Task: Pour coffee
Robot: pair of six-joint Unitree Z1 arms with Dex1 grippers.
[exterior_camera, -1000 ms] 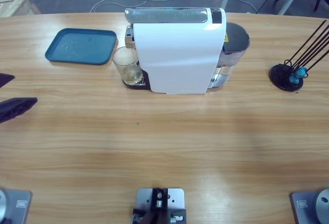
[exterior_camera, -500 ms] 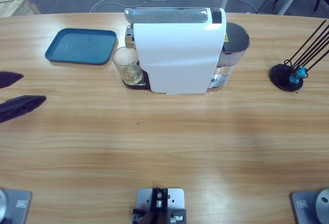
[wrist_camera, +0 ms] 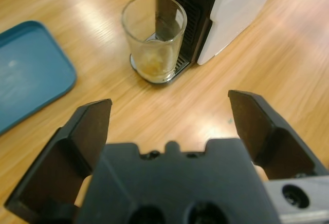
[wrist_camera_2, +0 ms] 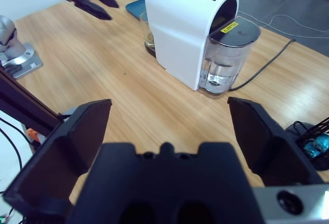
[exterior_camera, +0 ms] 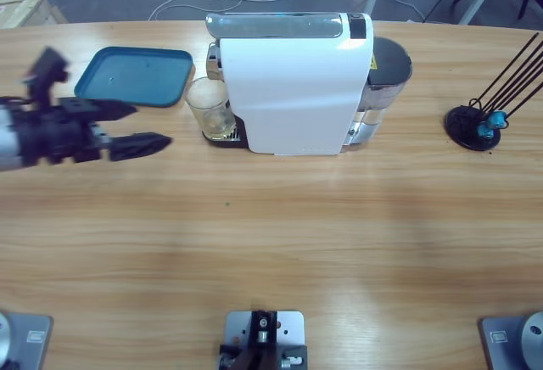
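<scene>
The left hand (exterior_camera: 140,126) hovers spread and empty over the tabletop (exterior_camera: 271,234), aimed at the glass (exterior_camera: 209,107), which is near but not touched. The glass stands on the machine's (exterior_camera: 293,81) drip tray under the spout, with a shallow pool of coffee (wrist_camera: 156,66) at its bottom. The tray (exterior_camera: 133,75) lies just beside. The right hand (wrist_camera_2: 164,126), also spread, hangs well back. An off-centre closing could knock the glass or jam a jaw against the machine.
</scene>
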